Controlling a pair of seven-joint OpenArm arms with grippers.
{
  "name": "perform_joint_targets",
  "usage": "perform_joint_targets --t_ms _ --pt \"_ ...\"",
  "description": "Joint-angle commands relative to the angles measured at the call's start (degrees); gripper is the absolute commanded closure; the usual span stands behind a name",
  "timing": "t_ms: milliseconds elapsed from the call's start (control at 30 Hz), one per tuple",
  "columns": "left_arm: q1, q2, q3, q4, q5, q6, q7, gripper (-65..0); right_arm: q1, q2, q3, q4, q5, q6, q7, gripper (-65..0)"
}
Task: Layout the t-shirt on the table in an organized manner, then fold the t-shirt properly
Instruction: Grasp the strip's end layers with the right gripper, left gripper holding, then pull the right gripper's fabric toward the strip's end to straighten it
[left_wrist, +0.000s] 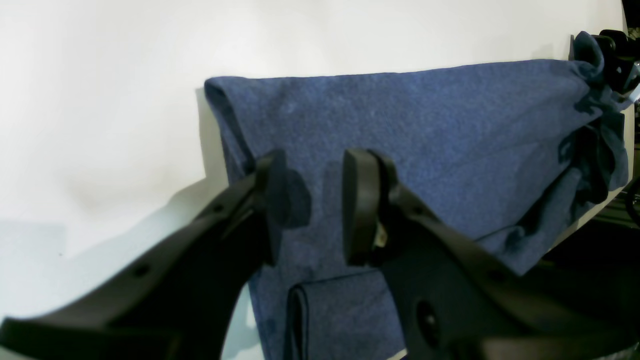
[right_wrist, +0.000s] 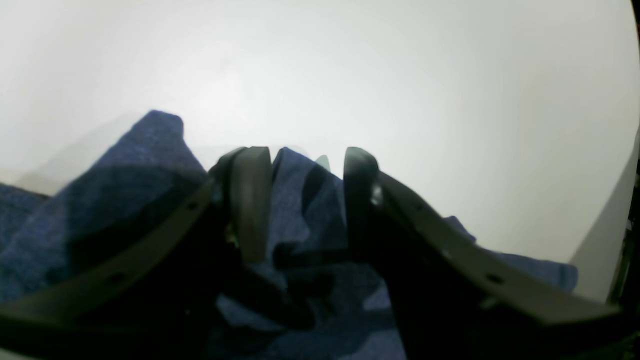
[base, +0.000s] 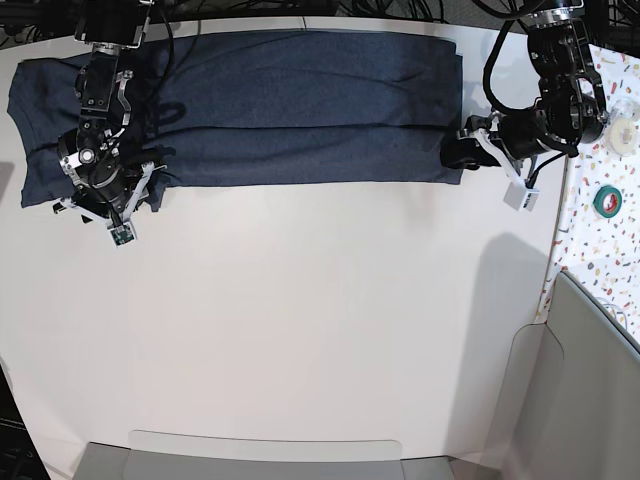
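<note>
In the base view I see the t-shirt (base: 300, 105) stretched as a long dark navy band across the top of the white surface (base: 320, 320), from the upper left of the frame almost to the upper right.

At the far left of that view my right tool (base: 100, 205) sits over the bunched end of the fabric. From its wrist camera, the two black fingers (right_wrist: 250, 200) stand partly apart with a ridge of blue cloth rising between them; I cannot tell whether they actually pinch it.

In the middle the shirt lies fairly flat, folded lengthwise with a straight lower edge.

At the right end of the band my left tool (base: 455, 152) is at the shirt's edge. In its wrist view the fingers (left_wrist: 357, 205) are spread partway with a gap between them, hovering above the folded blue cloth (left_wrist: 400, 150), nothing visibly caught between them.

At the frame's right edge a speckled strip (base: 600, 230) carries a green tape roll (base: 607, 200).
</note>
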Motion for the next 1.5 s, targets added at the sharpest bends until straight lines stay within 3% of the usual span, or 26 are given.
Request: perform_joint_targets --t_ms 0,100,433,800,967,1067,1467 --pt "-0.3 -0.8 -0.4 0.9 -1.1 0.1 -0.5 -18.2 -1.2 0.3 -0.2 -1.2 -1.6 1.2 -5.3 -19.9" --pt "-0.3 -0.8 -0.4 0.9 -1.1 0.1 -0.5 -18.2 -1.5 0.3 -0.2 -2.7 -1.6 1.2 -5.4 0.0" --pt "-0.3 -0.8 -0.4 0.9 -1.1 0.1 -0.5 -18.2 -1.0 0.3 0.0 -3.8 -1.6 1.2 -5.3 0.0" --pt "-0.3 -0.8 -0.4 0.9 -1.1 0.1 -0.5 -18.2 -0.5 -0.3 0.9 9.7 -1.5 1.0 -5.9 0.0" --pt "-0.3 -0.7 -0.4 0.9 -1.1 0.1 -0.5 -18.2 -0.7 -2.9 6.7 13.0 -1.2 1.2 -5.8 -17.4" --pt "-0.3 -0.7 -0.4 0.9 -1.1 0.1 -0.5 -18.2 -0.8 -3.4 7.3 14.8 -1.2 1.2 -5.8 -23.4" --pt "-0.3 0.0 -0.4 0.8 -1.1 0.1 -0.5 -18.2 -2.3 -3.2 7.8 6.8 5.6 1.2 -5.4 -24.2"
